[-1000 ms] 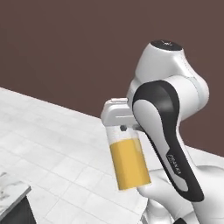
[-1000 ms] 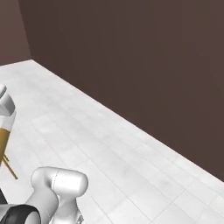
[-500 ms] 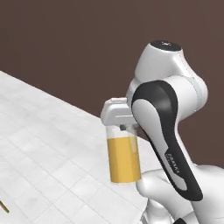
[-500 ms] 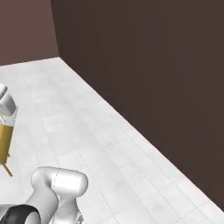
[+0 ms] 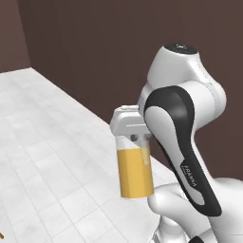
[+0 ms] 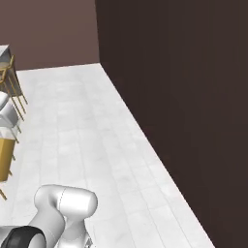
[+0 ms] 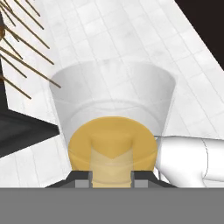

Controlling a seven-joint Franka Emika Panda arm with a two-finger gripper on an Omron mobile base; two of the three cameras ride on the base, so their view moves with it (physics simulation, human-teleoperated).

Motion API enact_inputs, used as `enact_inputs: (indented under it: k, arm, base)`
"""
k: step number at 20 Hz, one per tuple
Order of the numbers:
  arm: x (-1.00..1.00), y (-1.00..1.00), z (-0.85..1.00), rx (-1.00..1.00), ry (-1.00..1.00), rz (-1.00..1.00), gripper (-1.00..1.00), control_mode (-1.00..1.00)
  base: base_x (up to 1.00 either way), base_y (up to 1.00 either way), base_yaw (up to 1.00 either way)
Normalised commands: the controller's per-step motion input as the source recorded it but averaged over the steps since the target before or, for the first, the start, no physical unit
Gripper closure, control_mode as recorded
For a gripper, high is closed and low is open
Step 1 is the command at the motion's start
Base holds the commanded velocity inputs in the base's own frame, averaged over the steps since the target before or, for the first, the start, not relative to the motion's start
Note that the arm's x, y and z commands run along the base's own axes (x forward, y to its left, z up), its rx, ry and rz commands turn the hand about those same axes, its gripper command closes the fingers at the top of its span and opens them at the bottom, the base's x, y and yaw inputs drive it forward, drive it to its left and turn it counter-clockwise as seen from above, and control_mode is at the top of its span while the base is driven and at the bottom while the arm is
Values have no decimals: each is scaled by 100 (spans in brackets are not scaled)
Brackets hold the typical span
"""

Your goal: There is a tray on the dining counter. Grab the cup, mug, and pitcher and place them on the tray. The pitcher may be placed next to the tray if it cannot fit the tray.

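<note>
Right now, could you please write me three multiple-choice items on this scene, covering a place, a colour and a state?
1. Where is the pitcher?
A. lying on the floor
B. hanging under the gripper, above the floor
C. standing on a tray

2. What colour fills most of the pitcher?
A. amber-orange
B. green
C. blue

3. How does the gripper stand?
A. wide open, holding nothing
B. resting on a shelf
C. closed on the pitcher's handle

Answers:
1 B, the left base view shows it in the air over the white tiles.
2 A, amber below a clear top.
3 C, the pitcher hangs from the white hand.
</note>
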Motion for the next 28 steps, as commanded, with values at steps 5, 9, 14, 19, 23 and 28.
enact_inputs:
  k: [5,9,14,19,23,28]
  arm:
    - [0,0,0,0,0,0,100,100]
    - [0,0,0,0,0,0,100,100]
    - [0,0,0,0,0,0,100,100]
    - [0,0,0,0,0,0,100,100]
    - [0,0,0,0,0,0,100,100]
    - [0,0,0,0,0,0,100,100]
  base:
    - [100,-28,39]
    - [100,-15,35]
    - [100,-13,39]
    - [100,-15,43]
    - [100,-32,43]
    - [100,-43,40]
